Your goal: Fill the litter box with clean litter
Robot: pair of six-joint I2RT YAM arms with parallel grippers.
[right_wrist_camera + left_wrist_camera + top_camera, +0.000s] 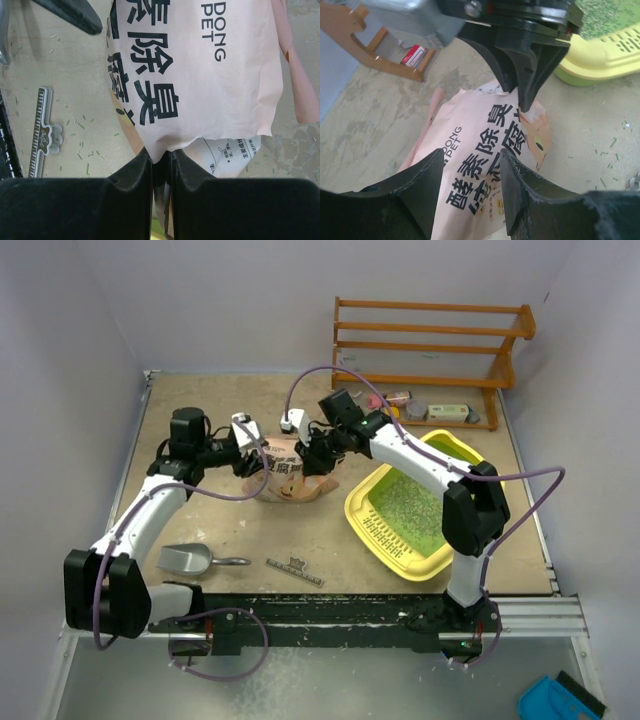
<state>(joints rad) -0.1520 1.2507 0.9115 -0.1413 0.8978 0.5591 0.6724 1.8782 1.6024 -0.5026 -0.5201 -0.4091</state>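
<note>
Tan paper is what the right gripper (pixel 160 156) is pinching: its two fingers are pressing almost together on the right side edge of the printed bag (pixel 290 478), which is sitting at the middle of the top view. The left gripper (pixel 471 159) is hovering at the bag's other side with its jaws spread apart, gripping nothing (the paper is showing between them). Right of centre, the yellow litter box (pixel 372 530) is sitting on the table (pixel 330 530) with clean litter (pixel 412 502) covering its green floor. At lower left, a metal scoop (pixel 186 559) is lying flat.
</note>
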